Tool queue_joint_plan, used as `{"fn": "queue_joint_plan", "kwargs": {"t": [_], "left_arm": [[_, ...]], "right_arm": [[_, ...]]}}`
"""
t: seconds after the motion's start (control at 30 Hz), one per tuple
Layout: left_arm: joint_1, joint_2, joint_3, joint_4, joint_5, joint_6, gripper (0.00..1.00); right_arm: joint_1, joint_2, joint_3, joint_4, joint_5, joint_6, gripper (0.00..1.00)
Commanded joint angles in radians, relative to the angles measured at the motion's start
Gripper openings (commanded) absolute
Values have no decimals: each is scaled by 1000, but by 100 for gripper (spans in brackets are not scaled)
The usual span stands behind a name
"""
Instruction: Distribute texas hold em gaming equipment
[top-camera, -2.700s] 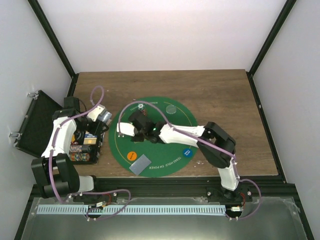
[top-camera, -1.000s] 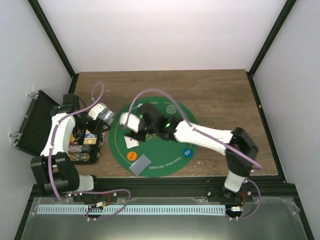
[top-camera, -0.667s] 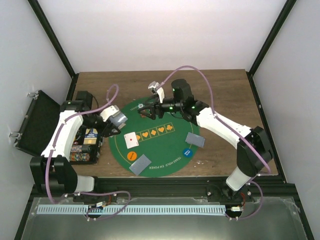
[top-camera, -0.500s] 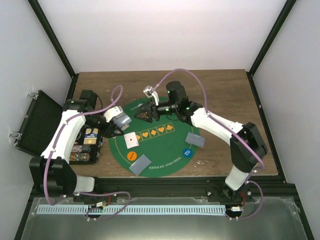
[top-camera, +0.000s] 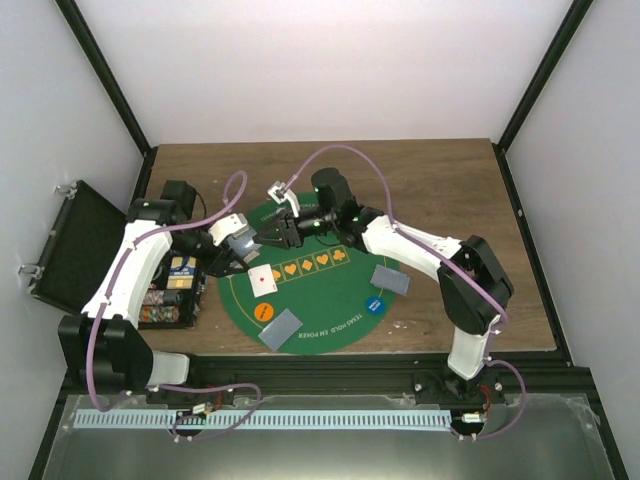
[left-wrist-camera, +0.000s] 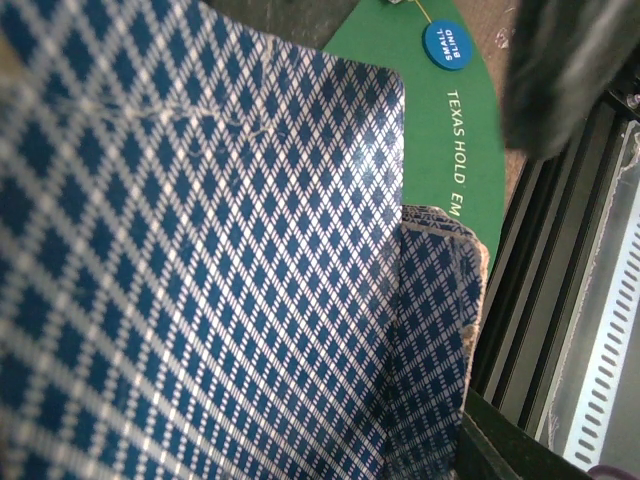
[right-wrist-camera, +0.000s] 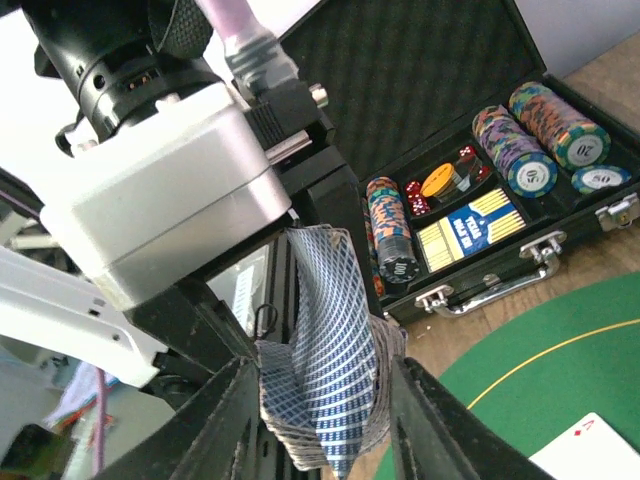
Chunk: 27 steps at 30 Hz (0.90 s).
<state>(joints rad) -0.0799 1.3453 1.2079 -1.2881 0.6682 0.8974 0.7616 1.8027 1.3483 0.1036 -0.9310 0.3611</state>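
- the left gripper (top-camera: 238, 248) is clenched on a deck of cards (right-wrist-camera: 325, 340), held on edge above the left rim of the green mat (top-camera: 330, 300); the blue diamond backs fill the left wrist view.
- the right gripper (top-camera: 275, 228) reaches across to that deck, one finger on each side of it; whether the fingers (right-wrist-camera: 228, 425) actually pinch it cannot be told from this angle.
- a face-up card (top-camera: 263, 281) with a red pip lies on the mat below both grippers.
- two face-down cards lie on the mat, one near its front edge (top-camera: 281, 328) and one on its right (top-camera: 391, 279).
- an orange disc (top-camera: 263, 311) and a blue disc (top-camera: 374, 305) lie on the mat, well apart.
- the open case (right-wrist-camera: 520, 230) to the left holds stacked chips (right-wrist-camera: 545, 115).
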Motion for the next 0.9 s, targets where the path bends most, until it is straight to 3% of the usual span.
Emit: {"fn": "queue_joint_plan", "kwargs": {"t": [0.0,0.3,0.87], "left_arm": [[-7,-14,1,5,43,11,48],[-7,-14,-15,10,32,14,49],[-6,-17,-45,46,7,1,48]], "right_arm": [[11,26,50,8,18,6,35],[14,8,45,-3,34,1,1],[-31,-109,-10,-105,98,-85,1]]}}
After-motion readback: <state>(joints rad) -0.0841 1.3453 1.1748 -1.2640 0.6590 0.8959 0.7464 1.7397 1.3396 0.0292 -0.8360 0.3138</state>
